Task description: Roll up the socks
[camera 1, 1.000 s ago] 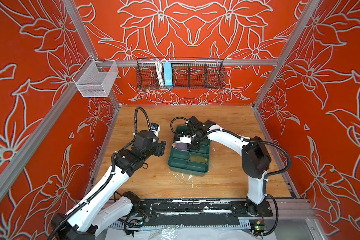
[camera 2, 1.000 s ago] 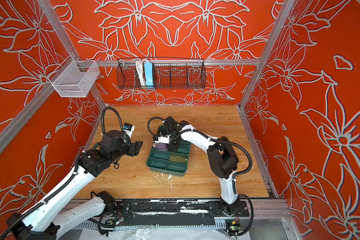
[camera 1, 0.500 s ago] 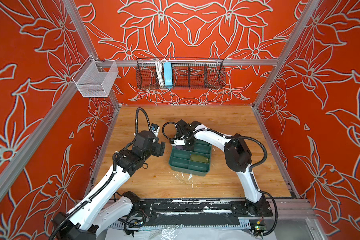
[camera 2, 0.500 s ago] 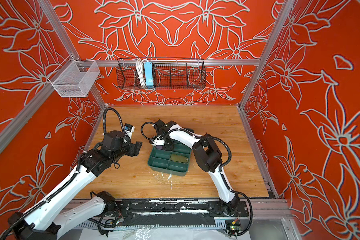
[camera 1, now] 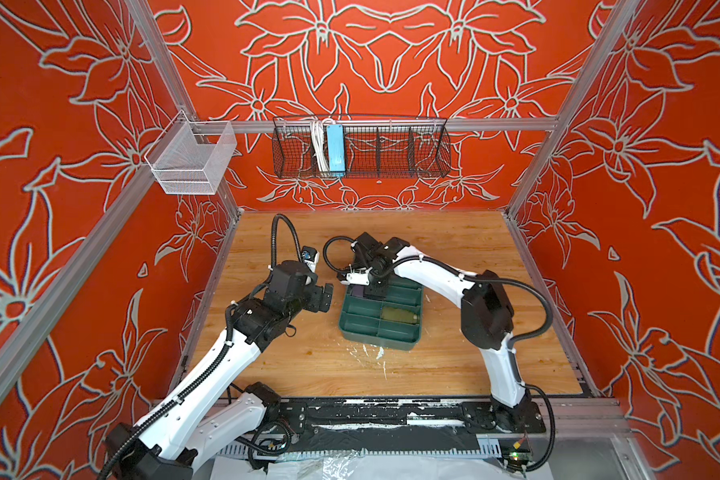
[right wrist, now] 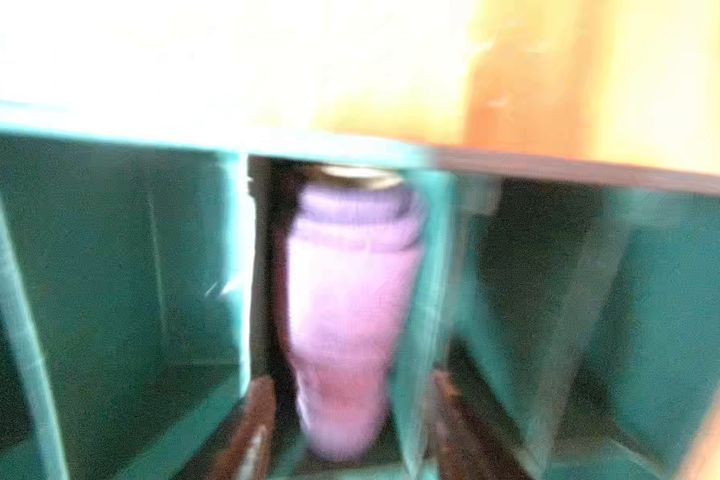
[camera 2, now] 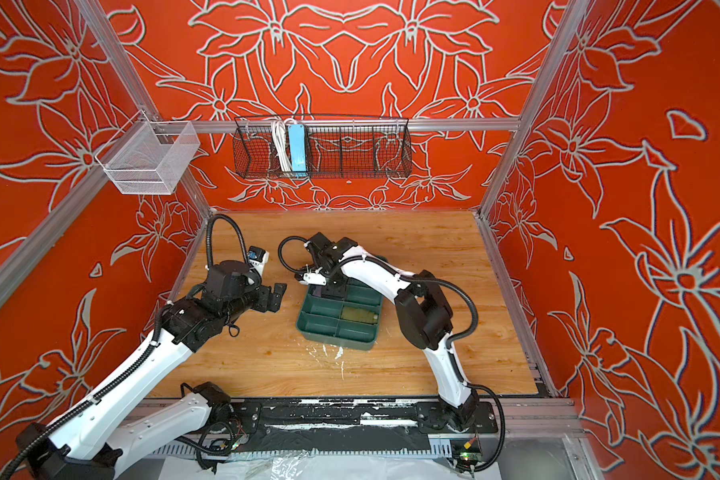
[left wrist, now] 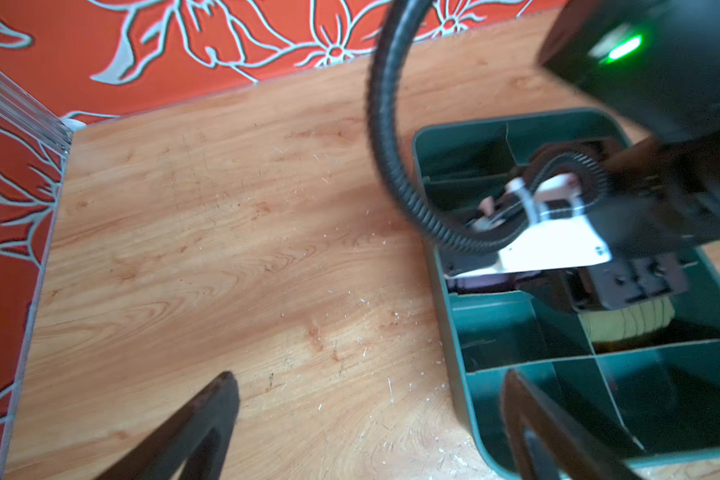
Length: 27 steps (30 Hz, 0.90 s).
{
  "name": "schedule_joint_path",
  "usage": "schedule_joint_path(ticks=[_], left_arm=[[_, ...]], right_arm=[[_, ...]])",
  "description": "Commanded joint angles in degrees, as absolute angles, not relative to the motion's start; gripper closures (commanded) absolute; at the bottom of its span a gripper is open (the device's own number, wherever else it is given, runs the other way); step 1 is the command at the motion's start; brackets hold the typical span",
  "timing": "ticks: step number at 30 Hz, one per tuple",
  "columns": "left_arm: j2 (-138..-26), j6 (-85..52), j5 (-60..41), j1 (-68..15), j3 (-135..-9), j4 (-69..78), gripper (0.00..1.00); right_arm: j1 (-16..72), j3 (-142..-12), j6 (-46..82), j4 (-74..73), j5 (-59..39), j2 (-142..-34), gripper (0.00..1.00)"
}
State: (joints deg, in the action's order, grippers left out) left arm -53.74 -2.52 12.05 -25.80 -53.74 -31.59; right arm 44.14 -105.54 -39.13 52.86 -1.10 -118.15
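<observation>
Stowing step: my right gripper (right wrist: 352, 378) straddles the purple sock (right wrist: 346, 291) in the tray (right wrist: 100, 249), fingers parted and not gripping; my left gripper (left wrist: 368, 376) is wide, empty; next, retract vertically.

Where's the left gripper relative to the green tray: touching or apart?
Apart. Both top views show bare wood between the left gripper and the green tray's left wall.

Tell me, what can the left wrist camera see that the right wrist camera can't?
Only the left wrist view shows the right arm reaching over the tray, a striped sock tucked in one compartment, and the left fingers spread wide with nothing between them. Only the right wrist view gives a close, blurry look at the rolled purple sock in a narrow compartment, with the right fingers apart beside it. Both show the green tray.
</observation>
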Motion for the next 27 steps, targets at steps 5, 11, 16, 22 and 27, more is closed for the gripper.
schedule_joint_path(ticks=[5, 11, 16, 22, 27], left_arm=[[-51.2, -2.7, 18.6, -25.2, -56.5, -27.6, 0.02], [-50.2, -8.2, 23.8, -23.4, -51.2, -17.3, 0.02], [-51.4, -9.1, 21.9, -22.3, -47.5, -11.9, 0.03], [-53.9, -7.9, 18.4, -21.9, -45.8, -10.1, 0.02], [-55.6, -6.0, 16.6, -21.9, -46.0, -12.7, 0.03]], right_arm=[[43.9, -96.5, -34.9, 42.5, 4.4, -100.3, 0.33], [38.6, -75.1, -7.2, 26.0, 5.9, -81.1, 0.31], [32.0, -53.7, 19.8, 12.5, 2.0, -66.2, 0.43], [30.8, -47.9, 29.6, 14.5, 8.7, -65.3, 0.56], [30.8, -53.5, 33.9, 21.9, 9.3, -74.6, 0.59]])
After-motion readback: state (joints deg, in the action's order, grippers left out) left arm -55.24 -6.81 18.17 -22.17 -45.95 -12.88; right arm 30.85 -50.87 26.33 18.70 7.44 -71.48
